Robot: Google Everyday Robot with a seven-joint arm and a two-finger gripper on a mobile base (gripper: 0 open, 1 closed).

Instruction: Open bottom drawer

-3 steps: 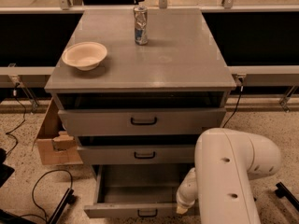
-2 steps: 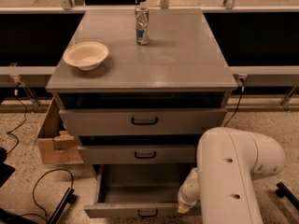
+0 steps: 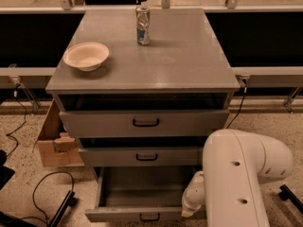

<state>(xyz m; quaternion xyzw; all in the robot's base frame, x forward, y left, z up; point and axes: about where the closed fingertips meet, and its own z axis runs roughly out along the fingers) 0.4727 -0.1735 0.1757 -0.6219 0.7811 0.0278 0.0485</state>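
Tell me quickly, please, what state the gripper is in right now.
Gripper: cannot be told; it is low by the right front corner of the pulled-out grey bottom drawer.

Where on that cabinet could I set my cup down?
The top's right half and front strip, beside the can and bowl, are bare. The bottom drawer looks empty, but the gripper crowds its right front corner.

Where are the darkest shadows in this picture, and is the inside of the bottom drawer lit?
Camera view: warm light falls on the cabinet top; the darkest bands lie in the gaps above the top drawer and the middle drawer. Camera view: the bottom drawer is dim inside yet visible; the gripper is by its front right corner, beside the white arm.
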